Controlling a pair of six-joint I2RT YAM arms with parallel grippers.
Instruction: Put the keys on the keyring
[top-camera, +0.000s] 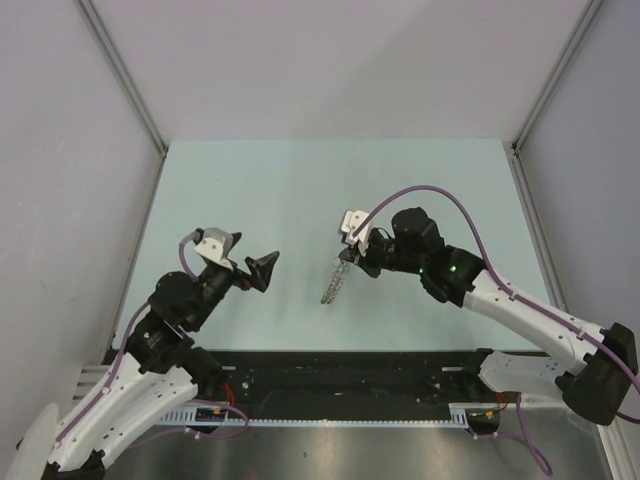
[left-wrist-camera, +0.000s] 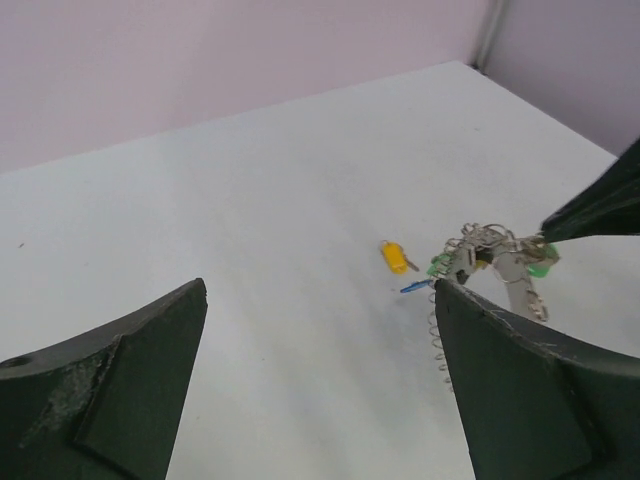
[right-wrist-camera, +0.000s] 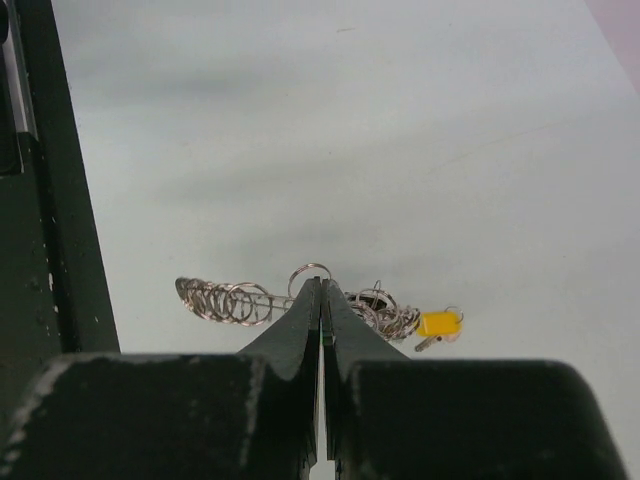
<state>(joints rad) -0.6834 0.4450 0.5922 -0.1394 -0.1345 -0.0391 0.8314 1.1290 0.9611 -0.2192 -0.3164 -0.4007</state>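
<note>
The keyring (top-camera: 333, 283), a grey coil of small wire loops, hangs from the right gripper above the pale table (top-camera: 250, 190) near its middle. The right gripper (top-camera: 347, 258) sits at the far end of the keyring. Its jaws are pressed flat together, with the tips on a loop of the coil, as the right wrist view shows.

The keys (left-wrist-camera: 495, 258), silver with green heads, are bunched at that same end of the keyring, touching its loops. A yellow key (left-wrist-camera: 395, 257) hangs just beside the bunch. A small blue piece (left-wrist-camera: 415, 287) hangs near it, close to the coil.

The left gripper (top-camera: 262, 270) hangs to the left of the keyring and apart from it. Its jaws are spread wide and hold nothing.
</note>
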